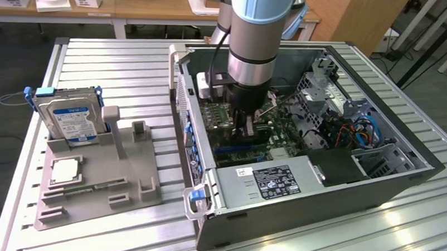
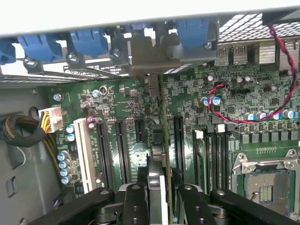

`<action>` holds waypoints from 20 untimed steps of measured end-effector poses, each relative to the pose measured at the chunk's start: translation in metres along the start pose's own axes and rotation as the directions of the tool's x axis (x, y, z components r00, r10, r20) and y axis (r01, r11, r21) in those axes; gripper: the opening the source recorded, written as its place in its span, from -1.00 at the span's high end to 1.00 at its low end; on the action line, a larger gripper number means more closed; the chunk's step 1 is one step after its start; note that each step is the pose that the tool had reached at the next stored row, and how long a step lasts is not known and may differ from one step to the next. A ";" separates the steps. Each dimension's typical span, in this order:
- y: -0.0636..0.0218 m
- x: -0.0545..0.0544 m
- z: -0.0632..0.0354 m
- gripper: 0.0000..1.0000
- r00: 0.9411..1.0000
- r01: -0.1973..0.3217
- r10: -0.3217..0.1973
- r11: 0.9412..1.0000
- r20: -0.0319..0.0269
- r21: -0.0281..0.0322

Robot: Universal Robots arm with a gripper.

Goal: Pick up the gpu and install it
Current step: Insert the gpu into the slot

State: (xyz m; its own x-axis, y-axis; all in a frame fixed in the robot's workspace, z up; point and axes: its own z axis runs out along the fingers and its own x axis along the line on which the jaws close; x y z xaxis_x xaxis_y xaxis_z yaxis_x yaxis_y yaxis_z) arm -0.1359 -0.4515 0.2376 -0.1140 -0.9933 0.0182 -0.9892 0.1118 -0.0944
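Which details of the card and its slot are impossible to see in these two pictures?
- Whether the graphics card sits in its slot: the wrist view shows it edge-on; in the exterior view, the arm covers it.
- Processor socket: cut off by the wrist view's edge.

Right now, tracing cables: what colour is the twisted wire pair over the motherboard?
Twisted wire pair: red and black; wrist view shows it best.
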 end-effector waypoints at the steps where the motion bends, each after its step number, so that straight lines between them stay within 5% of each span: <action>1: -0.0001 0.000 -0.0008 0.41 1.000 0.000 0.000 1.000 0.000 0.000; 20: -0.0006 0.001 -0.0013 0.41 1.000 0.000 0.000 1.000 0.000 -0.002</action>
State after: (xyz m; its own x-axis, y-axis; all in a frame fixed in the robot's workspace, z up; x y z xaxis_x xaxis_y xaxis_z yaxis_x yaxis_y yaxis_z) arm -0.1356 -0.4529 0.2390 -0.1139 -0.9933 0.0183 -0.9894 0.1118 -0.0924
